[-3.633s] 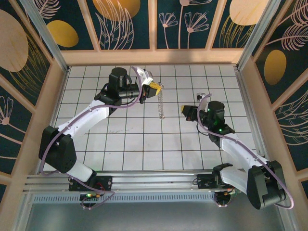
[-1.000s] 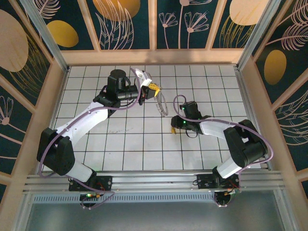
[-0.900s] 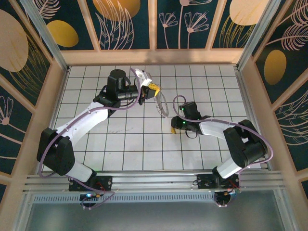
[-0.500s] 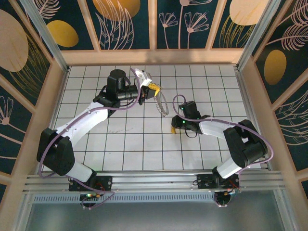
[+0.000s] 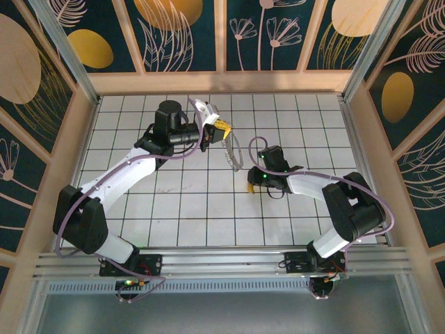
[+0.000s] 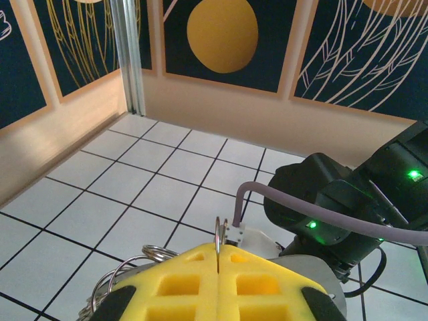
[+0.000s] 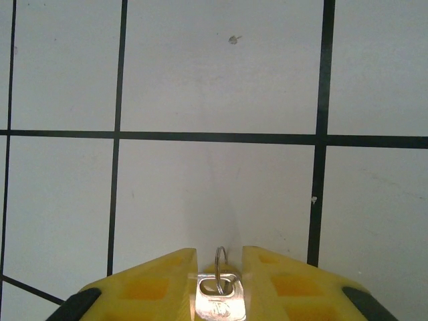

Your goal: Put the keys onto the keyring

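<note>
Counter: one counter (image 5: pixel 182 209), white tiles with black lines.
Left pincer: one left pincer (image 5: pixel 222 129), squeezed tight on one keyring (image 5: pixel 233 154) that hangs down.
Right pincer: one right pincer (image 7: pixel 219 267), pointing down at the counter and part open around one small silver key (image 7: pixel 218 302).
Gap: keyring and key are near each other, not touching.

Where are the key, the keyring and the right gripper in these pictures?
key (image 7: pixel 218 302), right wrist view, its silver head between yellow fingers.
keyring (image 5: pixel 233 154), top view, lower half of the pale hanging chain.
right gripper (image 5: pixel 251 187), top view, midway between its yellow fingertips.
</note>
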{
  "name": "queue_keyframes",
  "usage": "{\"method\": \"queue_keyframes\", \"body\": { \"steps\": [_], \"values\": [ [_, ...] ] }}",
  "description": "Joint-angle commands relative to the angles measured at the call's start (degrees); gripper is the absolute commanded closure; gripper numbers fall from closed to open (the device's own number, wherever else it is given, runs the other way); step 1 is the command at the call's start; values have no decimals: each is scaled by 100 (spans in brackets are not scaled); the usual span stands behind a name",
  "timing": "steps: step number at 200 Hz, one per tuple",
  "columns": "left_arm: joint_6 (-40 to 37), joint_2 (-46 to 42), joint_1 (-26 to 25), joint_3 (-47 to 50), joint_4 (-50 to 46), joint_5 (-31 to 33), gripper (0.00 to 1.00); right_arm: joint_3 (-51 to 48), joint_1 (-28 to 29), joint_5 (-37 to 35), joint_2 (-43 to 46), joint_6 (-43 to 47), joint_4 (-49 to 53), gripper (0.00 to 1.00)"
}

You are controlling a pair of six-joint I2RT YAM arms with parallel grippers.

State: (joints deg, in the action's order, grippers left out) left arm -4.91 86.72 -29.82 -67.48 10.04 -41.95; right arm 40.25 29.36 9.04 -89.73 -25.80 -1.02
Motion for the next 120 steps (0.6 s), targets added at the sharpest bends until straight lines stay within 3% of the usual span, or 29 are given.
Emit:
{"method": "queue_keyframes", "body": {
  "steps": [1, 120],
  "values": [
    [20, -151, -32, 16, 259, -63, 100, 99, 52, 23, -101, 16, 40, 77],
    [32, -146, -31, 16, 278, -69, 100, 50, 59, 54, -114, 32, 31, 79]
  ]
}}
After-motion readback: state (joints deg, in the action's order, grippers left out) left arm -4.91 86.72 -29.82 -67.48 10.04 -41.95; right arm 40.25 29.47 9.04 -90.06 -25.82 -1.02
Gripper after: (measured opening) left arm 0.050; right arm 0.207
